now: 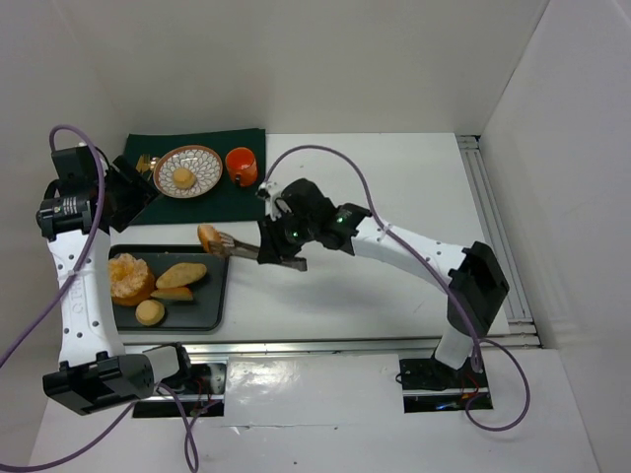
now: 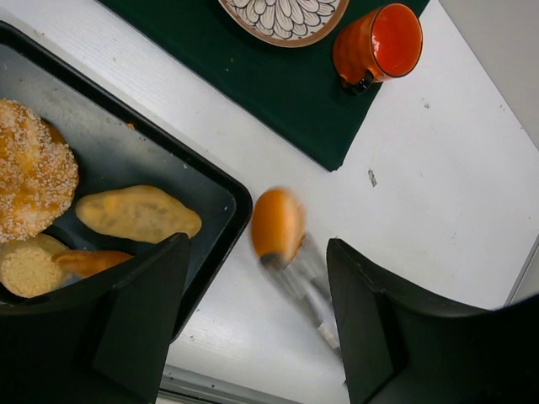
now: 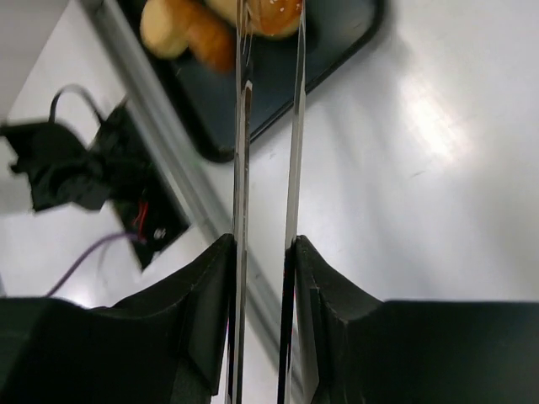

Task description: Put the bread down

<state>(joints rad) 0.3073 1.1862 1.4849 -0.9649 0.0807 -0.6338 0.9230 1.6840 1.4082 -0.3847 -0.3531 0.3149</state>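
Transfer step: right gripper [image 3: 265, 286], clamped on tongs [image 1: 246, 248] pinching an oval roll [image 2: 276, 223], likely needs the far-left plate [image 1: 204, 158] next (left gripper [image 1: 138, 192] agape, empty).

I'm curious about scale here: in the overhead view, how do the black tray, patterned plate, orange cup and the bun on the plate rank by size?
1. black tray
2. patterned plate
3. orange cup
4. bun on the plate
All lie at a similar distance from the camera, so the order looks sound.
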